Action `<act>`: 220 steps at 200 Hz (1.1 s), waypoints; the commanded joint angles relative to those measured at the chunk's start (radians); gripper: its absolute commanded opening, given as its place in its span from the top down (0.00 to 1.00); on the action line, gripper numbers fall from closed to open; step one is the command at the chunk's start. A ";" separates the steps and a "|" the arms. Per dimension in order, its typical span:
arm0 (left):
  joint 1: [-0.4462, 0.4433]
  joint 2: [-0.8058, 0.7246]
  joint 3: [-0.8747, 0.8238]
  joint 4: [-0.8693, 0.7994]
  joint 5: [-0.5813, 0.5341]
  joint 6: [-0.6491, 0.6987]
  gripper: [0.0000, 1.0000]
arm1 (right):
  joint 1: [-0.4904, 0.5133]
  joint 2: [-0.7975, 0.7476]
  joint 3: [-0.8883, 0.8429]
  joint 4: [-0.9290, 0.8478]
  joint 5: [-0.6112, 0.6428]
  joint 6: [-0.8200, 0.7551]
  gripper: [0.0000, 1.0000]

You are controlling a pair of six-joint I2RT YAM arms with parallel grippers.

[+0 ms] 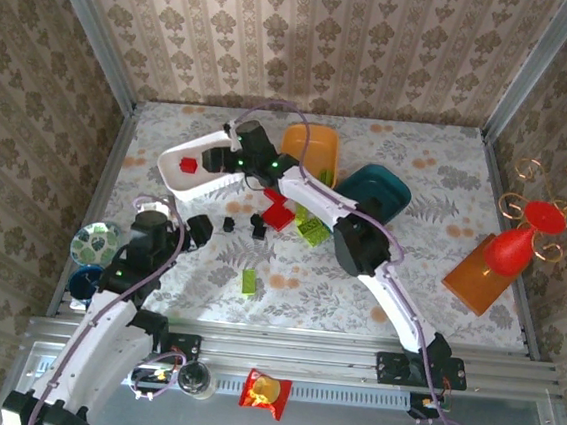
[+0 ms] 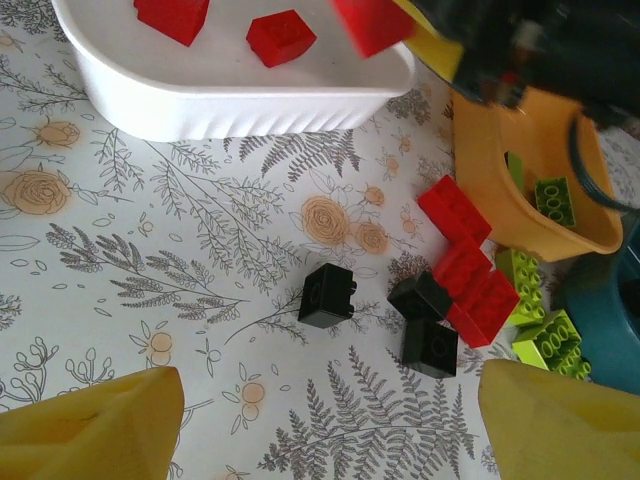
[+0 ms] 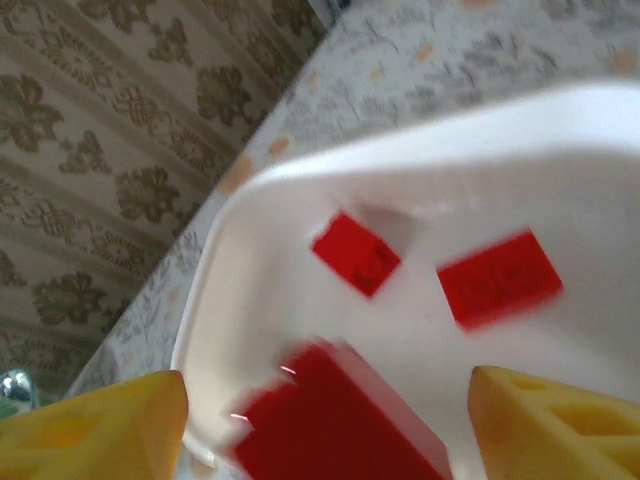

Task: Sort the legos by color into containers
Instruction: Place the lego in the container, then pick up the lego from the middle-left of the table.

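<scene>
My right gripper [image 1: 227, 153] hovers over the white tub [image 1: 171, 178], open, fingers wide apart. A blurred red brick [image 3: 335, 425] is loose between them above the tub floor; from the left wrist it shows as the red brick [image 2: 372, 22] in mid-air. Two red bricks [image 3: 355, 253] [image 3: 497, 278] lie in the white tub [image 3: 230, 230]. My left gripper [image 2: 330, 400] is open above bare table, near three black bricks [image 2: 327, 295]. Red bricks [image 2: 475, 290] and lime bricks [image 2: 545, 340] lie beside the orange tub [image 2: 500, 190], which holds a lime brick [image 2: 553, 200]. The teal tub [image 1: 376, 191] stands right of it.
A lone lime brick [image 1: 249, 282] lies nearer the front. A small patterned dish [image 1: 95, 243] sits at the left edge beside my left arm. An orange block [image 1: 480, 277] with a red vase [image 1: 511, 250] stands at the right. Patterned walls close three sides.
</scene>
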 commanded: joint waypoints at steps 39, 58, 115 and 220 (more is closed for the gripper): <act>-0.015 0.063 0.040 -0.029 0.051 0.056 0.18 | 0.001 -0.057 0.111 -0.125 -0.081 0.014 0.12; -0.040 0.145 0.042 -0.001 0.072 0.076 0.18 | -0.003 -0.315 -0.327 0.100 -0.041 0.016 0.11; -0.119 0.476 0.100 0.188 0.094 0.150 0.22 | -0.020 -0.745 -0.989 0.225 0.029 0.021 0.10; -0.076 0.930 0.245 0.316 0.065 0.259 0.49 | -0.023 -1.189 -1.503 0.216 0.121 0.023 0.10</act>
